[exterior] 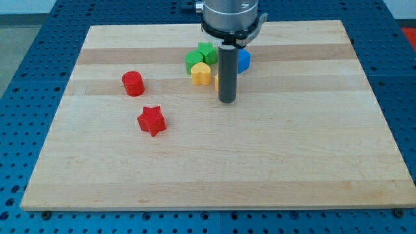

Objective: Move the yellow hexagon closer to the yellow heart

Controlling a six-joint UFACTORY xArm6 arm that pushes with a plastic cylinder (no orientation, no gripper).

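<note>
The yellow heart [201,74] lies near the top middle of the wooden board [214,162]. Just to its right a thin yellow sliver shows at the rod's left edge, likely the yellow hexagon [216,82]; the rod hides most of it, so its shape cannot be made out. My tip [227,101] rests on the board right of the heart and slightly toward the view's bottom. I cannot tell whether the rod touches the yellow sliver.
Two green blocks [208,51] [194,61] sit just above the heart. A blue block [244,60] peeks out right of the rod. A red cylinder [132,83] and a red star [152,121] lie to the left.
</note>
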